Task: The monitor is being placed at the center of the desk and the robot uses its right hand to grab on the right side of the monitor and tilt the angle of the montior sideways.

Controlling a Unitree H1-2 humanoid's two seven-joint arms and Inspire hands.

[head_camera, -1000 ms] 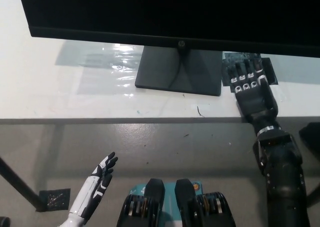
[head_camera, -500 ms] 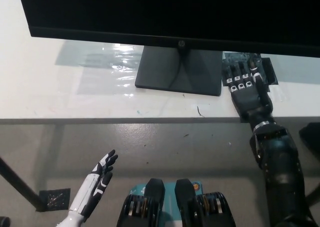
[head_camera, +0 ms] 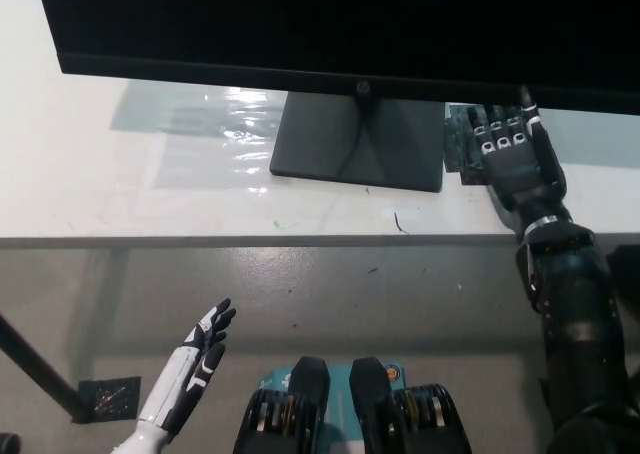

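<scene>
Centrally, a black monitor (head_camera: 340, 29) stood on its dark base (head_camera: 358, 141) on the white table (head_camera: 120, 194). Just below the screen's right lower edge, the black right hand (head_camera: 515, 154) hovered over the table, fingers extended and apart, gripping nothing. Low at left, below the table edge, the white left hand (head_camera: 195, 369) rested open over the floor (head_camera: 330, 304).
</scene>
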